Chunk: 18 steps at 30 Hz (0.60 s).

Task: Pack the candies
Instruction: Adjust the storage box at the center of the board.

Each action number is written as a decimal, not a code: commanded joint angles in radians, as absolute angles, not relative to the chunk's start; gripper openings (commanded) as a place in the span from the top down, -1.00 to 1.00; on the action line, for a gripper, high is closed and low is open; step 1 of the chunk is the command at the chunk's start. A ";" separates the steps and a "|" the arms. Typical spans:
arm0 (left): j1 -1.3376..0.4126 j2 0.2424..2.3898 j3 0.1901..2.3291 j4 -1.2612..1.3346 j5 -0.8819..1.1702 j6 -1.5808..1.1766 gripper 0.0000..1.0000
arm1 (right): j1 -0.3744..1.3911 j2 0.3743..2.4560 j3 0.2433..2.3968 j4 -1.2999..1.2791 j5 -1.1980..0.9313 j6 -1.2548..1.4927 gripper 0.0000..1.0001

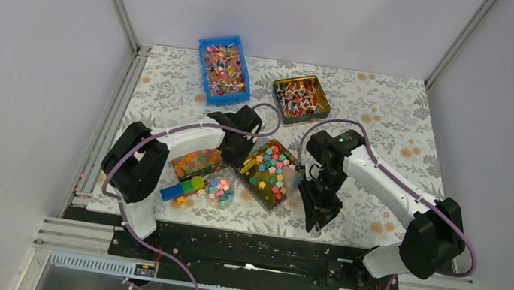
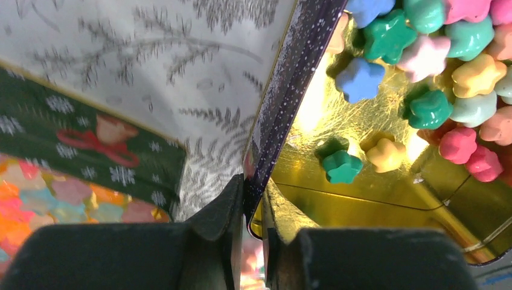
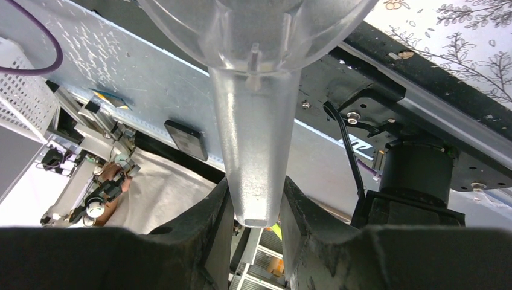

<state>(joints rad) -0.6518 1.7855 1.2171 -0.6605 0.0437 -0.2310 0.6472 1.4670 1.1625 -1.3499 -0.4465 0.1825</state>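
On the bench (image 1: 395, 111): three tins, one bin, one cup.

At the back, side by side but apart: a blue bin (image 1: 203, 62) and a dark tin (image 1: 278, 101), each full of twisted-wrapper sweets.

Nearer, between the two arms: a gold tin (image 2: 288, 84) set cornerwise, holding the candies (image 1: 269, 163). Stars in pink, green, blue, yellow and orange, too many to count. From the left wrist, most heaped against one side, with two lying apart on the gold floor — one green, one yellow.

Just left of it: a green tin (image 2: 90, 145) with snowflake print, filled with mixed-colour gummies (image 1: 197, 159).

In front of those two: one clear cup (image 1: 209, 184) with a small heap of more stars. Beside the cup, a short row of blocks (image 1: 183, 189), blue and green clearest; exact count hard to tell.

Left fingers (image 2: 237, 199): closed on the gold tin's wall near a corner, one finger outside and one inside.

Right fingers (image 3: 224, 211): off the gold tin's right side near the bench's front edge, pinching the handle of one clear scoop (image 3: 253, 139) — bowl beyond the fingertips, handle end between the pads.
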 commanded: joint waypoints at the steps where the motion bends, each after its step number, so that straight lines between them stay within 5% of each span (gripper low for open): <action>1: -0.661 1.661 1.167 -0.634 0.062 -0.355 0.84 | 0.643 1.478 1.168 -1.367 -0.502 0.162 1.00; 7: -0.690 1.577 1.085 -0.626 0.026 -0.520 0.81 | 0.646 1.543 1.216 -1.412 -0.517 0.122 1.00; 11: -0.699 1.528 1.039 -0.592 0.042 -0.571 0.09 | 0.653 1.569 1.238 -1.421 -0.526 0.118 1.00; 13: -0.698 1.518 1.048 -0.588 0.041 -0.543 -0.08 | 0.656 1.583 1.246 -1.426 -0.533 0.120 1.00; 18: -0.697 1.585 1.125 -0.630 0.062 -0.421 0.01 | 0.681 1.592 1.254 -1.407 -0.555 0.159 1.00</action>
<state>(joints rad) -0.6968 1.5539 1.0531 -0.6426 0.0418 -0.4877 0.6552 1.5890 1.2137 -1.3819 -0.5095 0.1398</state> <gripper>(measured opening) 0.525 0.364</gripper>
